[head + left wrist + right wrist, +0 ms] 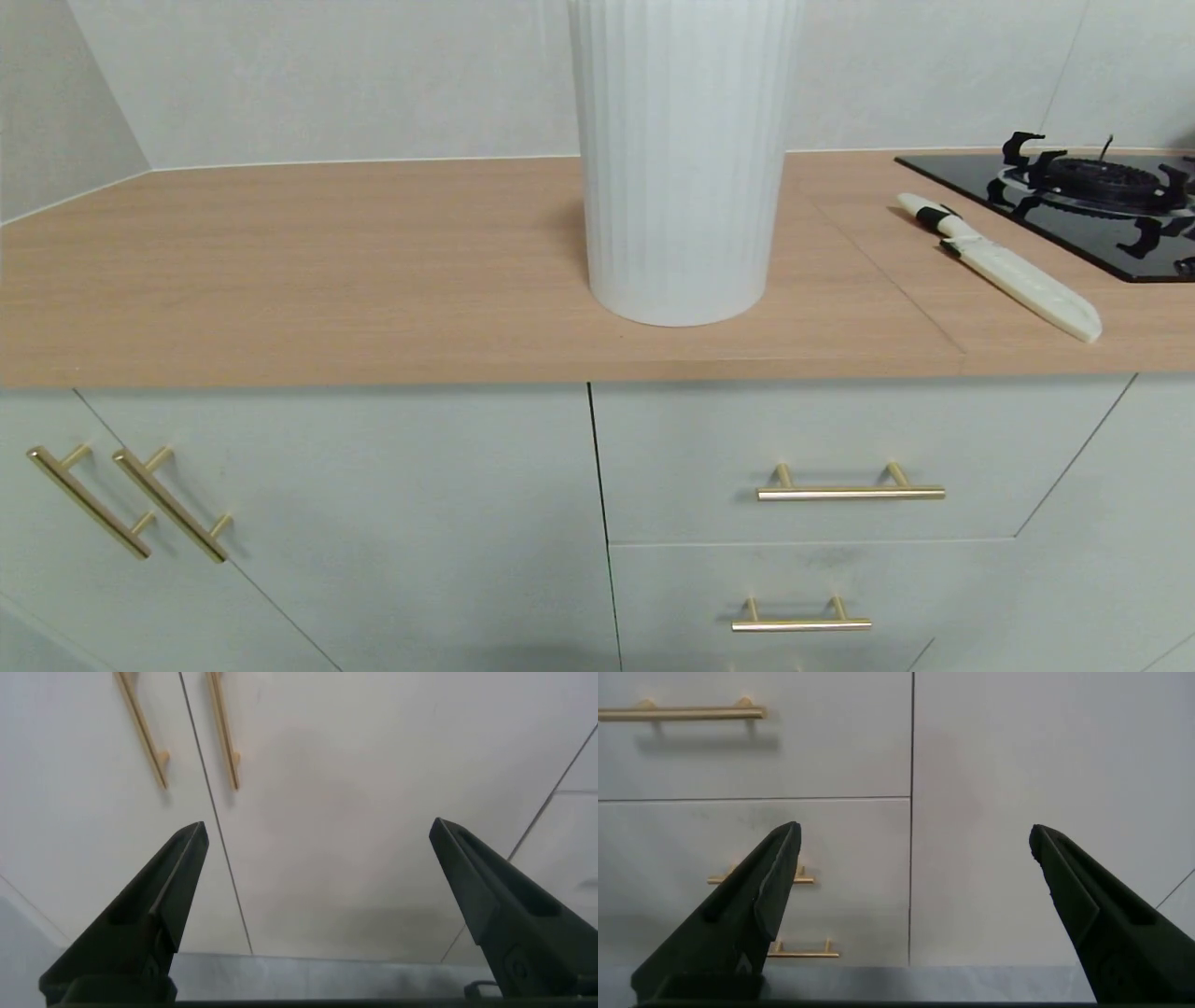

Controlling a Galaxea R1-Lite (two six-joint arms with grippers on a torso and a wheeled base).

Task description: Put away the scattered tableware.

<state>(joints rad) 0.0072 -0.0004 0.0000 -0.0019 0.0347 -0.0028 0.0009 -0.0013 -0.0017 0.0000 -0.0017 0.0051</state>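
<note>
**Item 1. Knife** (999, 266). White, with a black band at the handle. It lay flat on the countertop (280, 271), just beside the gas hob (1092, 201), blade end toward the front edge. This was probably the scattered piece you were meant to put away. Being slim and flat, it would likely need a low pinch at the handle.

**Item 2. Ribbed white container** (681, 177). It stood upright mid-counter, with the knife well apart to its right. Its mouth was out of frame. You could judge it a likely holder for tableware.

**Item 3. Two stacked drawers.** Both were shut, below the container, with an upper drawer handle (850, 490) and a lower drawer handle (801, 623).

**Item 4. Left gripper** (318, 831). Its jaws were spread wide and empty. It faced the cupboard doors with their paired door handles (173, 504).

**Item 5. Right gripper** (912, 833). Its jaws were likewise spread and empty, facing the drawer fronts.

Both grippers sat below counter level, which looked like a ready posture. By your evidence, nothing had yet been grasped.
</note>
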